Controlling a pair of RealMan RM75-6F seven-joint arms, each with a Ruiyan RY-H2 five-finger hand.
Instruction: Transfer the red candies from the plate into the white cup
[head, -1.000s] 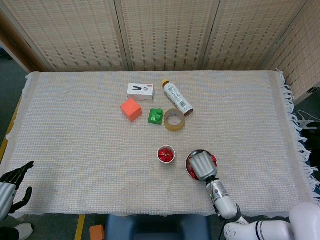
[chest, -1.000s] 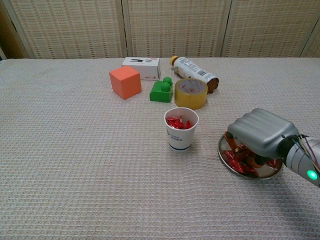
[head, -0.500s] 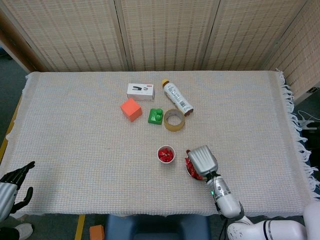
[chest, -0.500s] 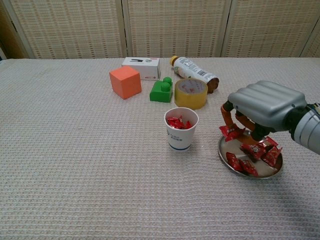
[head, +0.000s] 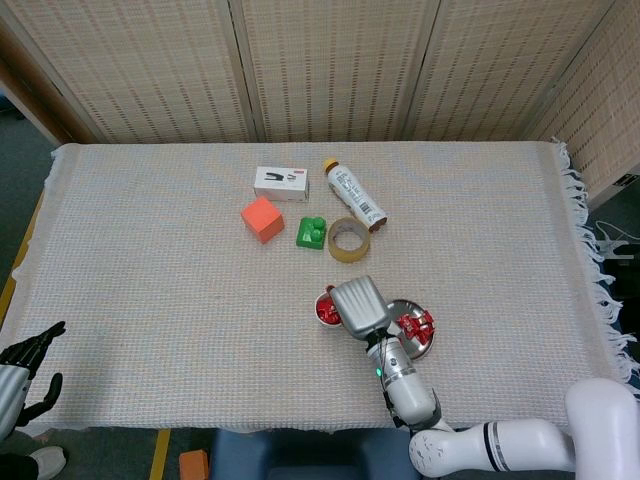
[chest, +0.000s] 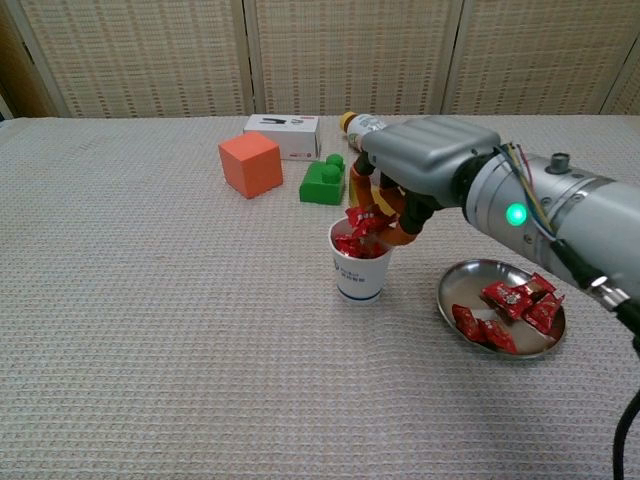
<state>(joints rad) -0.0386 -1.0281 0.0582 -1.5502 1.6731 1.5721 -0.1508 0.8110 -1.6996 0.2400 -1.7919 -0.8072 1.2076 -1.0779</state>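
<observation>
Right hand (chest: 420, 160): your fingers pinch a red candy (chest: 360, 217) directly above the cup's mouth.
Cup (chest: 361, 272): white, upright on the cloth, just left of the plate; it holds red candies.
Plate (chest: 455, 290): metal, with several candies (chest: 512, 300) on its right half.
Left hand (head: 25, 360): at the table's near left edge, fingers apart, holding nothing.
Behind the cup: tape (head: 349, 240), green block (chest: 322, 181).

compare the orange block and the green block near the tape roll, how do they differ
The orange block is a plain smooth-faced cube; the green block has round studs on top. The orange block looks larger than the green block. The orange block stands apart, while the green block sits right beside the tape roll. Both rest on the woven table cover, untouched by either hand.
</observation>
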